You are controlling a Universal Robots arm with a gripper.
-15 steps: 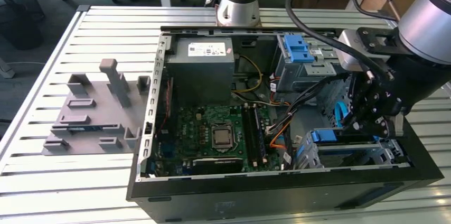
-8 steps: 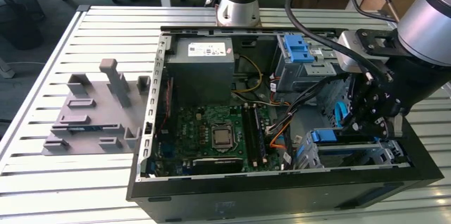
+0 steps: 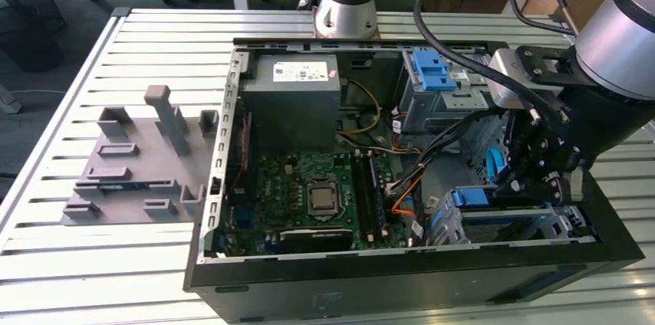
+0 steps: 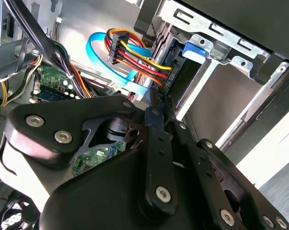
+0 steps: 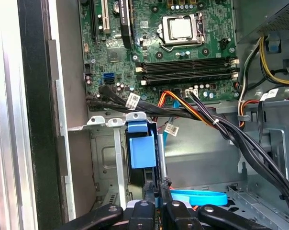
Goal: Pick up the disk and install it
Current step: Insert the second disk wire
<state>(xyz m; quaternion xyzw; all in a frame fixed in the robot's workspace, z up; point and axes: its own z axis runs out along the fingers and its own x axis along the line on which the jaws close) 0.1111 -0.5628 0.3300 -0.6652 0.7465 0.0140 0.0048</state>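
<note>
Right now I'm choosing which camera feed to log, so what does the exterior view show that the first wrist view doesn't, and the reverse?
Exterior view's own: the grey fixture plate on the slatted table, and the arm's base. First wrist view's own: the motherboard's blue connectors and white cable tags. Shared: the CPU socket, the blue bracket tab in the lower drive cage, and the gripper beside it.

Bright, even daylight fills the scene, glaring off the slatted table (image 3: 61, 264), while the open computer case (image 3: 409, 279) holds soft shadow.
</note>
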